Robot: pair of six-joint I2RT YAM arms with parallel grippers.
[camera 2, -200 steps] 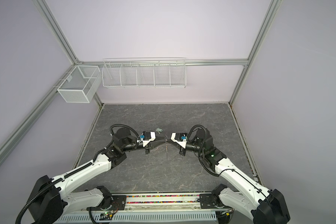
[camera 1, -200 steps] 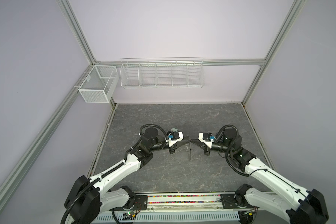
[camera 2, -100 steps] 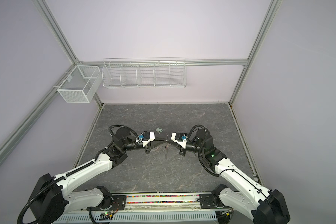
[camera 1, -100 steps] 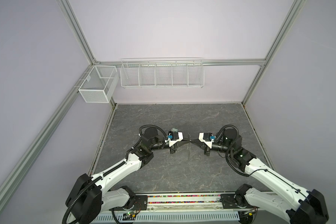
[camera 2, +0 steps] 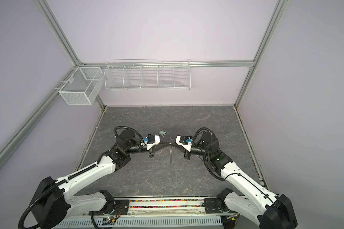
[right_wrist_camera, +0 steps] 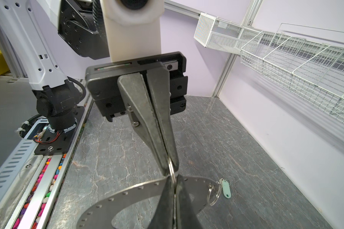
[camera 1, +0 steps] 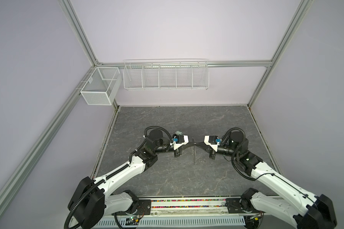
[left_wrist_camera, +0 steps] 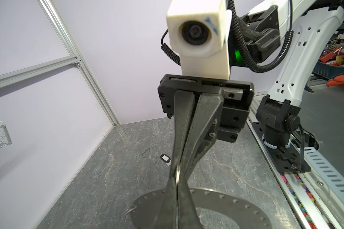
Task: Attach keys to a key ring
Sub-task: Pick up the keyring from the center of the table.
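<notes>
Both arms met tip to tip above the middle of the dark marbled table (camera 1: 167,178); the left gripper (right_wrist_camera: 167,166) and the right gripper (left_wrist_camera: 177,168) were each clenched on the same small wire loop (right_wrist_camera: 171,170), with no gap visible between either pair of fingers. The key ring (camera 1: 194,155) hung from that loop between the two grippers; in both top views it stood on edge and showed only as a thin upright line; whether its lower edge touched the table could not be told. In the wrist views its flat grey face and rim of tiny holes were plain, but each arm's own fingers crossed in front and covered part of the wide central hole. A second wire loop (right_wrist_camera: 213,195) dangled free from the rim.

The pale-tagged key (right_wrist_camera: 225,189) lay flat on the table, apart from the ring, toward the back wall; in a top view the left arm's white camera housing (camera 1: 180,139) sat just in front of it. The black-tagged key (left_wrist_camera: 165,158) lay on the table beyond the right gripper's fingers, which hid its near edge; its metal part was too small to make out.

A mesh basket (camera 1: 99,87) and a long wire rack (camera 1: 165,75) hung on the walls, well away; a strip of coloured beads (camera 1: 187,204) ran along the front rail.
</notes>
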